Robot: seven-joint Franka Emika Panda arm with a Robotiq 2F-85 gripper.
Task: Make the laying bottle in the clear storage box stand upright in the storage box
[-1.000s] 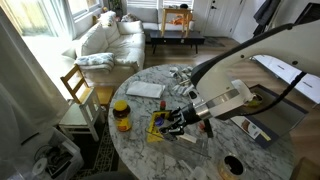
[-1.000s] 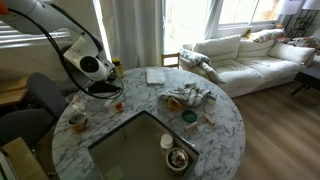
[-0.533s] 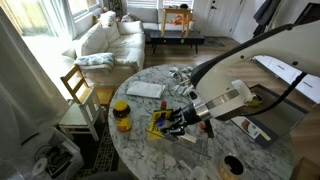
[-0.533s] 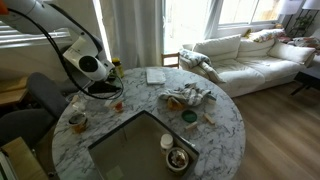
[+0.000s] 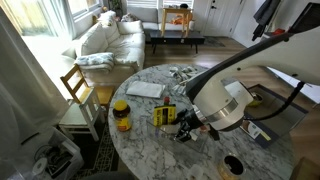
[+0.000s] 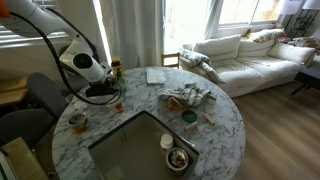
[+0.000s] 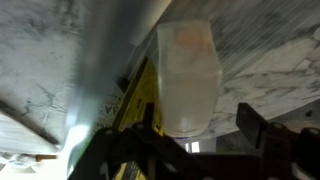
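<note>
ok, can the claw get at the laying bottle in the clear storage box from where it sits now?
Probably yes. In the wrist view the pale bottle sits right ahead of the claw, between its fingers, with nothing in between. Whether the fingers touch it, I cannot tell.

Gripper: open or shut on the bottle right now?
Open. In the wrist view the pale bottle sits between the fingers, which are spread apart; exterior views are too small.

Home living room indicated. Cream sofa point(image 6: 250, 55) with cushions seen near bright windows point(image 6: 190, 25); same sofa point(image 5: 105, 40) shown beside wooden chair point(image 5: 78, 92). Wood floor point(image 6: 290, 120) visible. Round marble table point(image 5: 150, 150) occupied by household clutter: yellow-lidded jar point(image 5: 121, 115), yellow packet point(image 5: 164, 115), notebook point(image 6: 155, 76). Low dark bench point(image 5: 172, 40) placed by far wall.
</note>
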